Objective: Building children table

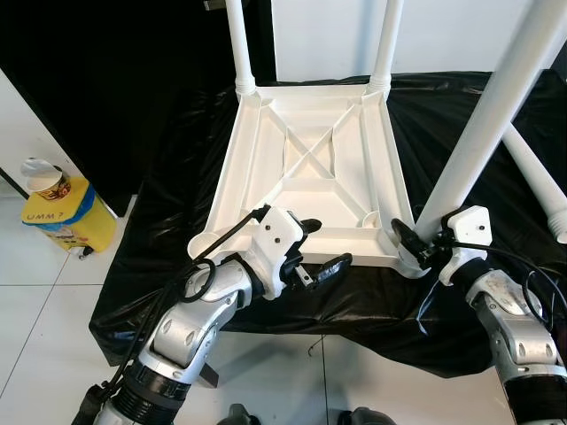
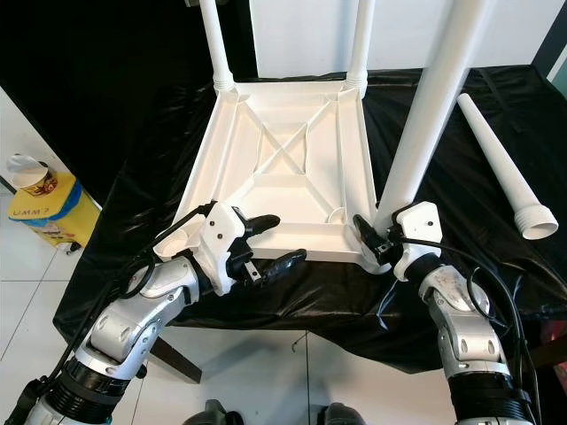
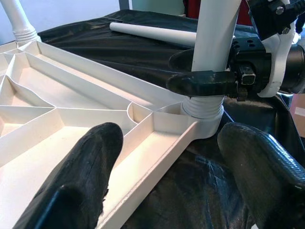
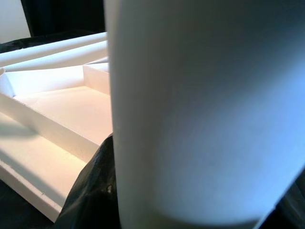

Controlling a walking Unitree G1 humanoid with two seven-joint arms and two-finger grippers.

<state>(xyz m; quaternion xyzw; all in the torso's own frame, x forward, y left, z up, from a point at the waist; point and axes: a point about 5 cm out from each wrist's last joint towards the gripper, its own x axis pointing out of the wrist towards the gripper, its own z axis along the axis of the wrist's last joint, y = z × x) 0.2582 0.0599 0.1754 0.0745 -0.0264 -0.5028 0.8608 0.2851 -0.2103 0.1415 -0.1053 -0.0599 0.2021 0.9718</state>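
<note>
1. tabletop (image 1: 310, 168), white, lies upside down on a worktop (image 1: 168, 266) covered with black sheet; its ribs form a cross in the middle.
2. two legs (image 1: 237, 44) stand in the far corner sockets; a third leg (image 1: 496, 106) stands in the near right socket.
3. right gripper (image 1: 409, 243) has its jaws clenched around the base of this third leg, just above the socket.
4. left gripper (image 1: 312, 250) is at the near edge of the tabletop, jaws released, one finger over the frame and one outside it.
5. loose leg (image 2: 505, 173) lies on the sheet at the right, apart from the tabletop.
6. yellow container (image 1: 66, 217) stands on the floor at the left.
</note>
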